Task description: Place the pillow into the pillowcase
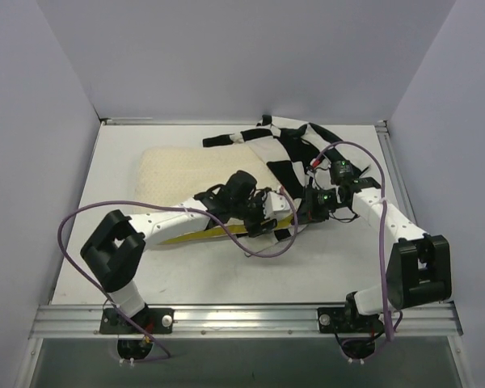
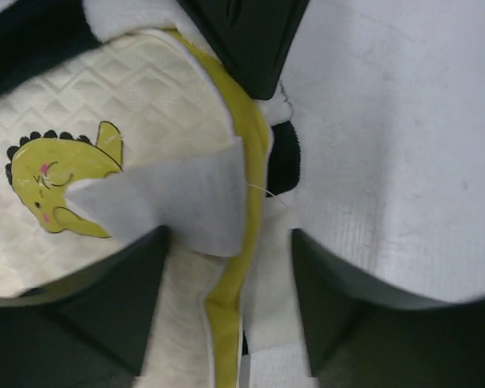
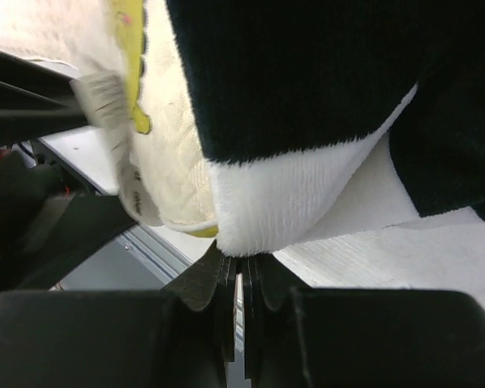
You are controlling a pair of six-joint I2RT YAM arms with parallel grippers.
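1. Pillow [image 1: 182, 170] lies on the table [image 1: 226, 271] with its quilted face up. The yellow side edge [image 1: 198, 235] shows along the pillow's near side.
2. Pillowcase [image 1: 295, 149] is bunched at the pillow's right end, its checkered squares crumpled. Part of it laps over that end.
3. Left gripper [image 1: 268, 214] sits at the pillow's near right corner.
4. Left wrist view: the fingers [image 2: 105, 311] straddle that corner. The yellow edge runs up between them and the pillow fills the gap, but the fingers are still open, so the gripper is not yet clamped on the pillow.
5. Same view: a dinosaur logo [image 2: 56, 182] and a white tag [image 2: 174, 202] sit on the pillow just ahead of the fingers. The tag touches the logo.
6. Right gripper [image 1: 314, 202] is just right of the pillow's near right corner, close to the left gripper.
7. Right wrist view: the jaws are together, pinching the pillowcase's white hem at the tips. The pillow's cream corner lies against that hem on its left.
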